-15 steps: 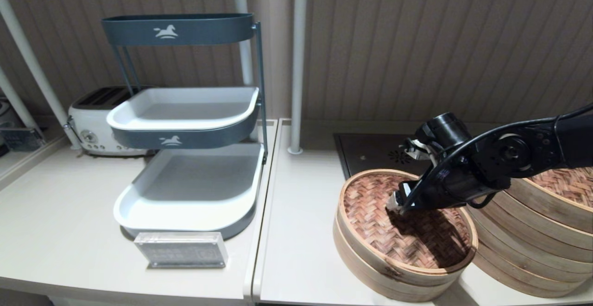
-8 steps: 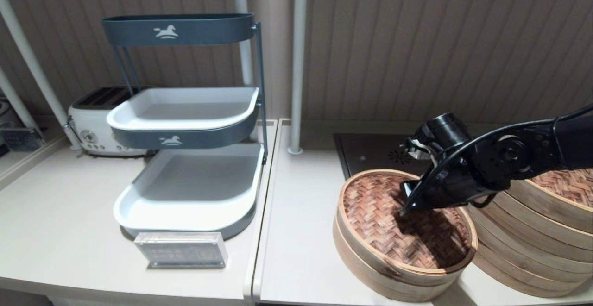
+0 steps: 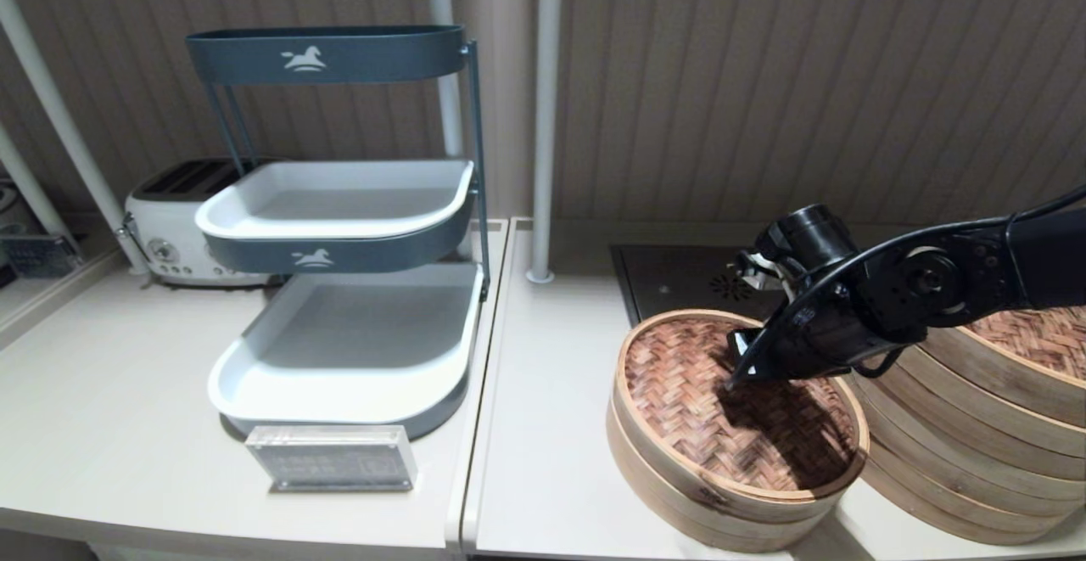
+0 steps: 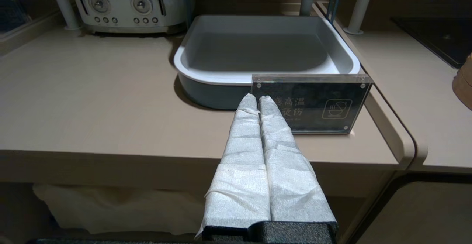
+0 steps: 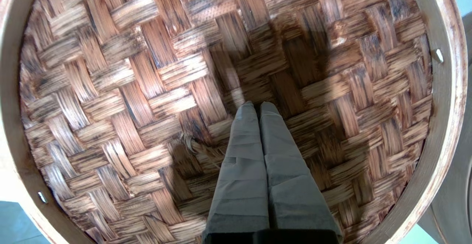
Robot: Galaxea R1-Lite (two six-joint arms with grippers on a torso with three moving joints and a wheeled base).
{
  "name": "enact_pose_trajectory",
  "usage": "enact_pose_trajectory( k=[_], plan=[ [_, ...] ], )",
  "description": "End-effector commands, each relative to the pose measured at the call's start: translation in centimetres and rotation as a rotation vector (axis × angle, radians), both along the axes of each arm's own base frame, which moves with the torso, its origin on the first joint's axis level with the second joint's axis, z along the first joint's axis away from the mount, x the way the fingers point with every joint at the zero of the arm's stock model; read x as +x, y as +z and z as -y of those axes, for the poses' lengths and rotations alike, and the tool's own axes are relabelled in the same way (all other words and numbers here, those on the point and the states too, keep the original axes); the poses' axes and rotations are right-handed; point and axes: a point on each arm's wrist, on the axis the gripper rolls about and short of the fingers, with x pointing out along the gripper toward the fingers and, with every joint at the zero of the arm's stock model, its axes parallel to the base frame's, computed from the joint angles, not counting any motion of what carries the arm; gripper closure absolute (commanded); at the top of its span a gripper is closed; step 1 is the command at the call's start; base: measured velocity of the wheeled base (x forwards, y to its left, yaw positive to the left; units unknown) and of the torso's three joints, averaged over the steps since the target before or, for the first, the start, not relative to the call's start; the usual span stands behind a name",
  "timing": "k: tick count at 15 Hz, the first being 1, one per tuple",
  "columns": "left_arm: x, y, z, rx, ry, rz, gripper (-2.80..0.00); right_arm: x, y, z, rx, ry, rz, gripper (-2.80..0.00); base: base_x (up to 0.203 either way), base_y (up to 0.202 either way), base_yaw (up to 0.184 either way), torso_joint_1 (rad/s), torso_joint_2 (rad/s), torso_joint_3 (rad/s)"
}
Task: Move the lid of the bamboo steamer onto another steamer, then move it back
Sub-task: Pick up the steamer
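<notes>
Right gripper (image 3: 731, 381): it hangs over the middle of the bamboo steamer lid (image 3: 679, 383), with its wrapped fingers (image 5: 250, 151) pressed flat together and pointing down at the weave. In the right wrist view the tips sit at the centre of the woven top; whether they touch it or pinch the small loop there I cannot tell.
Bamboo steamer lid: it lies on a low steamer base (image 3: 653, 480) at the right of the counter, near the front edge (a dark smudge shows on the near side of its pale rim). The reddish-brown herringbone top faces up.
Another steamer (image 3: 976, 459): a tall stack of pale rings just right of the lid, touching or nearly touching the low base, with its own woven lid (image 3: 1039, 336) on top.
Left gripper (image 4: 257, 102): parked at the near left, low in front of the counter edge, its fingers closed against each other and gripping nothing.
Counter (image 3: 110, 408): it carries a three-tier tray rack (image 3: 339, 204) at the left, a clear sign block (image 3: 333, 457) just before the rack, and a white toaster (image 3: 165, 226) at the far left.
Dark hob panel (image 3: 670, 277): set in the counter behind the lid.
</notes>
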Motion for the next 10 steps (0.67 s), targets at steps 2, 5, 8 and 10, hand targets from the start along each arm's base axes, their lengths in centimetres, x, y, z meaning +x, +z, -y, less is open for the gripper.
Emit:
enact_pose_trajectory(
  k=[2, 5, 8, 10],
  plan=[
    [0.2, -0.8, 0.0, 0.0, 0.0, -0.026, 0.0, -0.5, 2.0, 0.0, 0.016, -0.042, 0.066, 0.0, 0.0, 0.0, 0.0, 0.0, 0.0, 0.0],
    [0.2, -0.8, 0.0, 0.0, 0.0, -0.026, 0.0, -0.8, 2.3, -1.0, -0.002, -0.079, 0.087, 0.0, 0.0, 0.0, 0.0, 0.0, 0.0, 0.0],
    [0.2, -0.8, 0.0, 0.0, 0.0, -0.028, 0.0, -1.3, 2.0, -1.5, -0.033, -0.075, 0.042, 0.0, 0.0, 0.0, 0.0, 0.0, 0.0, 0.0],
    [0.2, -0.8, 0.0, 0.0, 0.0, -0.026, 0.0, -1.1, 2.0, -1.8, -0.021, -0.088, 0.042, 0.0, 0.0, 0.0, 0.0, 0.0, 0.0, 0.0]
  ],
)
